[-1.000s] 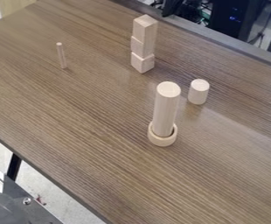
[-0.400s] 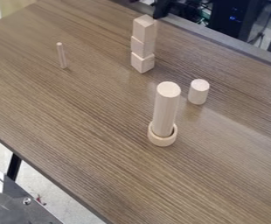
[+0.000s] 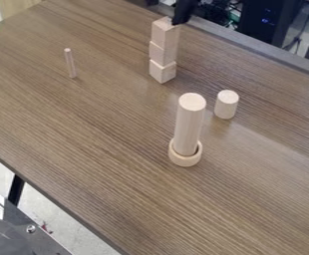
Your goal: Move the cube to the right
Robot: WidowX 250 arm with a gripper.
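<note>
The black gripper [image 3: 181, 15] hangs at the top edge of the view, its lower end overlapping the upper right corner of the stack; whether it touches the wood I cannot tell. Three pale wooden cubes stand one on another at the upper middle of the table: a top cube [image 3: 164, 33], a middle cube [image 3: 162, 52] and a bottom cube [image 3: 162, 71] resting on the tabletop.
A tall wooden cylinder [image 3: 188, 124] stands inside a wooden ring [image 3: 184, 160] near the middle of the brown table [image 3: 84, 129]. A short cylinder [image 3: 226, 104] is to its right, and a thin upright peg [image 3: 70, 63] stands at the upper left.
From the top edge, the gripper has come lower, to the stack's upper right corner. A dark shape has appeared at the left edge. The wooden pieces have kept their places.
</note>
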